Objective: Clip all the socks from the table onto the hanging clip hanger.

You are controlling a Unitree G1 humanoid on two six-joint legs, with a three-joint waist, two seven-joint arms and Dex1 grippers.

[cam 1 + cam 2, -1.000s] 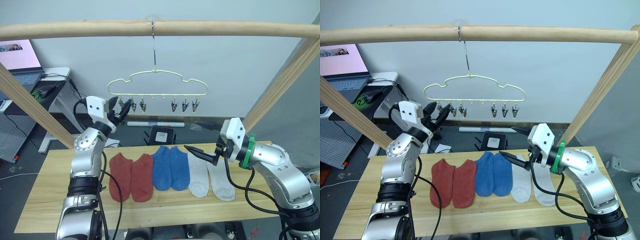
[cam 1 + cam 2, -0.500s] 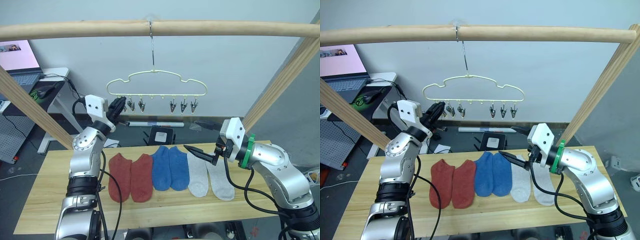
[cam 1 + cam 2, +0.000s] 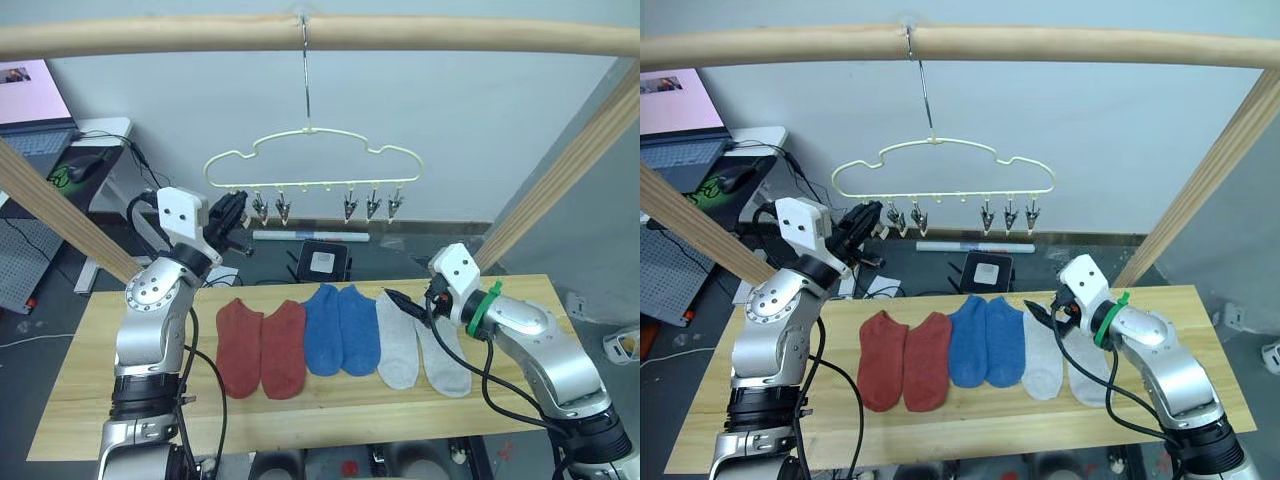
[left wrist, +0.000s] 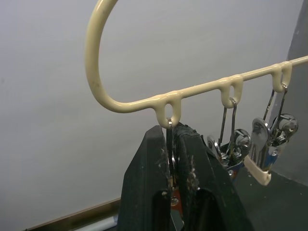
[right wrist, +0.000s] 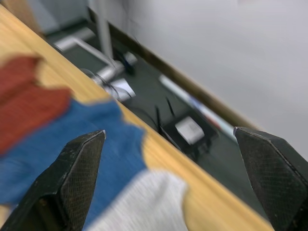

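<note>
Behind table [image 3: 90,390]: laptop [image 3: 30,110]; left gripper [image 4: 173,144] pinches hanger clip [image 4: 169,126] (right gripper [image 5: 171,159] agape).

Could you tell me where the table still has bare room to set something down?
The table is bare at its left end, from the edge to the rust-red socks, and along the front strip below all the socks. The right end beyond the grey socks is bare wood too, though the right claw and its arm hang over it. The middle is crowded: red, blue socks and grey lie side by side.

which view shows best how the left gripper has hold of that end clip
The left wrist view: the left gripper has its fingers shut on the end clip under the clip hanger. The eye views show this small.
</note>
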